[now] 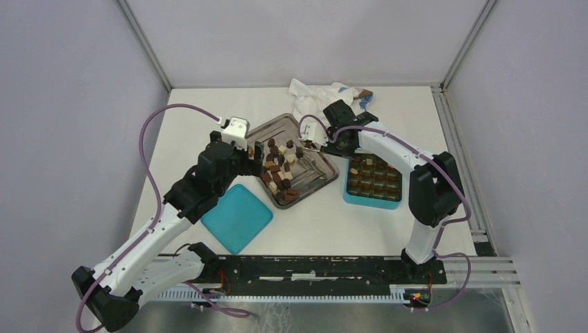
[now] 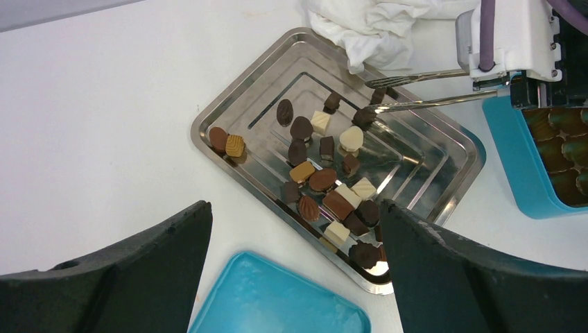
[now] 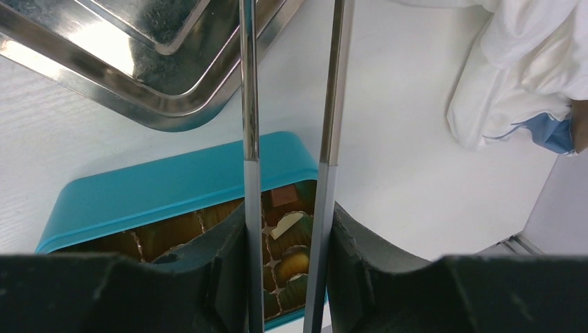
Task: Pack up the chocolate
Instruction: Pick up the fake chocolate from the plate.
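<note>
While grey walls (image 1: 69,104) enclose the white table (image 1: 187,139), left jaws gape empty; right jaws clamp metal tongs (image 3: 248,104).

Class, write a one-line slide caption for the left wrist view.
Metal tongs reach over the steel tray toward dark chocolates.

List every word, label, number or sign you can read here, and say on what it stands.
No text can be read.
Blue marks on the white cloth: too blurred to tell if letters.
Teal box, steel tray: no writing shows.
</note>
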Tool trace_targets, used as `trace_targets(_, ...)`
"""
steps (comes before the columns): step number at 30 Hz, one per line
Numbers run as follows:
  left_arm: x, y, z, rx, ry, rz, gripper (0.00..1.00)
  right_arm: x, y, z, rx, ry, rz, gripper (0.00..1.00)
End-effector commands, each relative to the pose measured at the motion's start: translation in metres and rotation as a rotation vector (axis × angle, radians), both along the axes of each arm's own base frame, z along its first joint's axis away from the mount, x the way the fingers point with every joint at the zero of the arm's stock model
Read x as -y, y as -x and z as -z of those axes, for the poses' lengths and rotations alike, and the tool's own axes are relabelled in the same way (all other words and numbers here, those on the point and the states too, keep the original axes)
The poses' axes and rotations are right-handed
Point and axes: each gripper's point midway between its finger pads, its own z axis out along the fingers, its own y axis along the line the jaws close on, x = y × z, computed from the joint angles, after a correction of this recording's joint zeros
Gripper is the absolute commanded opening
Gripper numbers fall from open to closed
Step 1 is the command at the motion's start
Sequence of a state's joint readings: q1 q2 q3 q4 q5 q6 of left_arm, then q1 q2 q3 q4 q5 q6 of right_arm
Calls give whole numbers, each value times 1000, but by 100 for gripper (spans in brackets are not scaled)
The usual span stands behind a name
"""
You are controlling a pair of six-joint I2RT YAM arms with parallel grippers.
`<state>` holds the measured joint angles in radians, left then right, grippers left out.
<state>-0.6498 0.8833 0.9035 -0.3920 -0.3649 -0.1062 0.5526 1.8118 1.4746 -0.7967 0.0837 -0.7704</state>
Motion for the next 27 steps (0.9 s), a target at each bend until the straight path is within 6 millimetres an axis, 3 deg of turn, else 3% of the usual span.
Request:
trace_targets(1, -2, -1, -9, 41, -30, 21, 95, -10, -11, -18, 45, -24, 11, 42)
trace_targets(20, -2, -1, -9, 42, -24, 26, 95, -21, -9, 5, -11, -3, -12, 42)
trace_targets(23, -3, -1, -10, 43, -23, 26, 95, -23, -9, 5, -11, -7, -12, 38)
trace_targets(27, -2, -1, -10, 42, -23, 28, 95, -24, -7, 3, -11, -18, -8, 26)
